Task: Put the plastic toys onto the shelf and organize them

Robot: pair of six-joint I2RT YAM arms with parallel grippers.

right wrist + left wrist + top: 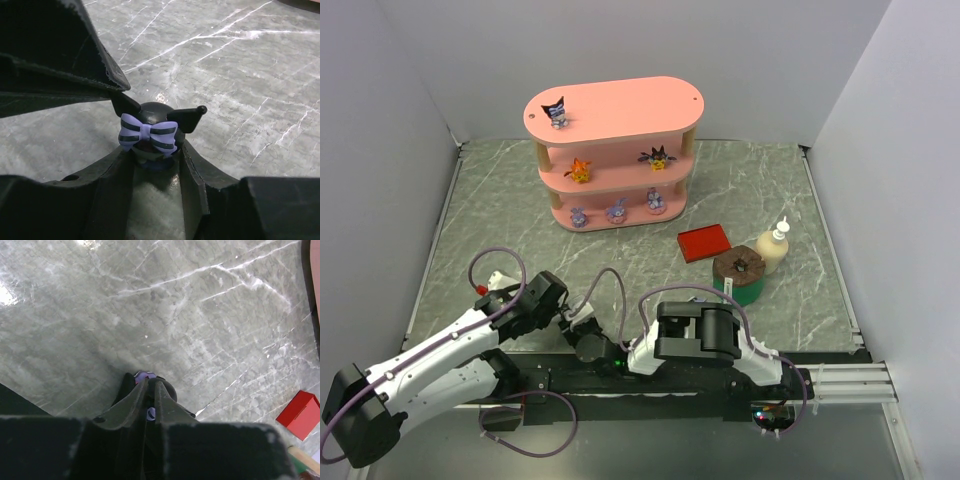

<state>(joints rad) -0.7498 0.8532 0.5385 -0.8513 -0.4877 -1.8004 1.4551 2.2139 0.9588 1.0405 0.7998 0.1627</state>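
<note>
Your left gripper (148, 382) is pinched narrow on the dark figurine (150, 131); your right gripper (152, 152) flanks it, but you cannot tell whether it grips.

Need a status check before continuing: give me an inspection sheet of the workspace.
Surface: grey marbled tabletop, no damage seen.
Job's things: pink shelf holds dark eared figurine on top, orange figurine and spiky black figurine on middle, three lilac figurines on bottom.
Clutter: red box, green cylinder, cream bottle.
End effectors: left end effector shut on small dark-purple figurine; right end effector flanks bow-wearing figurine, grip unclear.
Cables: purple cables loop over both arms.
Surroundings: white walls.
</note>
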